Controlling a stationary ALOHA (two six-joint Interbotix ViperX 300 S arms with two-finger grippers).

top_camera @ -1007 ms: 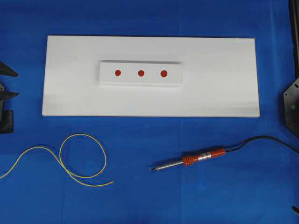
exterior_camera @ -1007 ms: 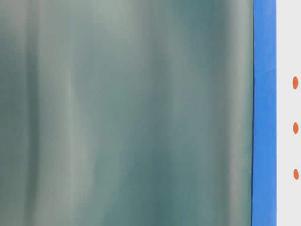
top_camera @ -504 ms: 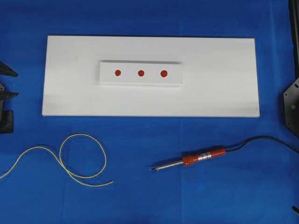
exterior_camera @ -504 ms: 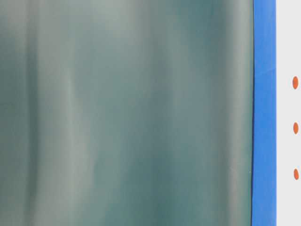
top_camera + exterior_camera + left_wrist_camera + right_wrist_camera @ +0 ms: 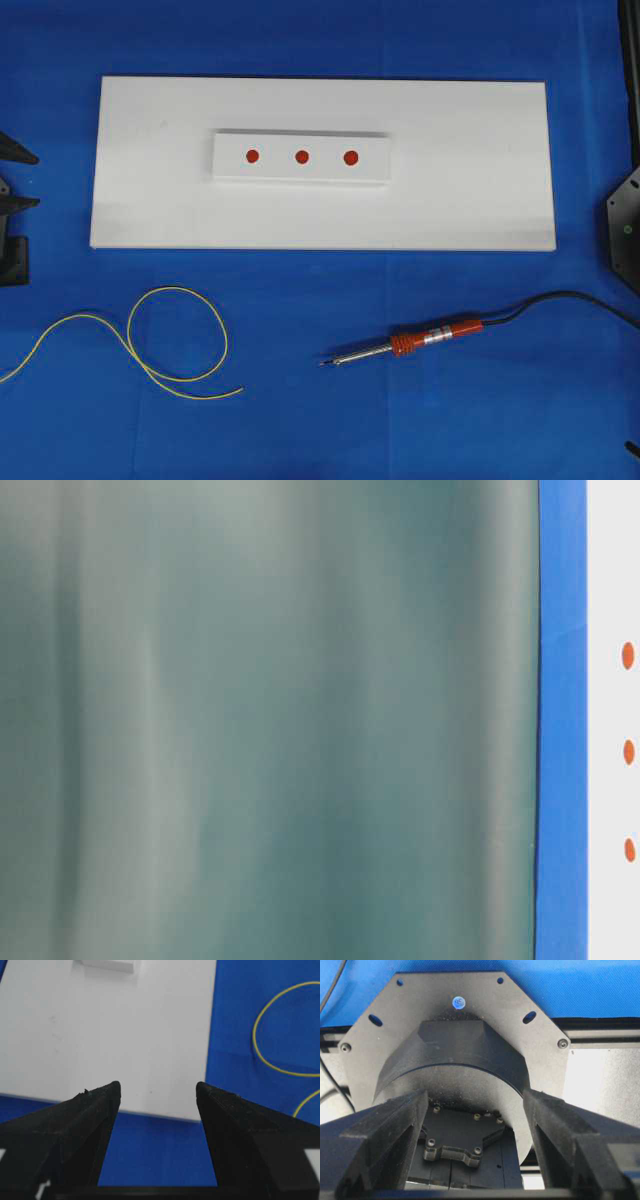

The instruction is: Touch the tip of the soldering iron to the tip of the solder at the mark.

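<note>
Blue cloth (image 5: 330, 300) covers the table; nearest, below the white board (image 5: 470, 170), the solder (image 5: 176, 340) curls at the left, and the soldering iron (image 5: 410, 343) lies right of it, tip towards it, well apart. Further off, three red marks (image 5: 301, 156) sit on the board's raised block. Left gripper (image 5: 158, 1091) and right gripper (image 5: 475, 1097) both stand with jaws apart, empty

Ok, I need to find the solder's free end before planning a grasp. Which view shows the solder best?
The overhead view: the solder lies on the blue cloth, loop and cut end both visible. The left wrist view catches only part of the loop. The table-level view is blocked by a blur, and the right wrist view shows none of it.
</note>
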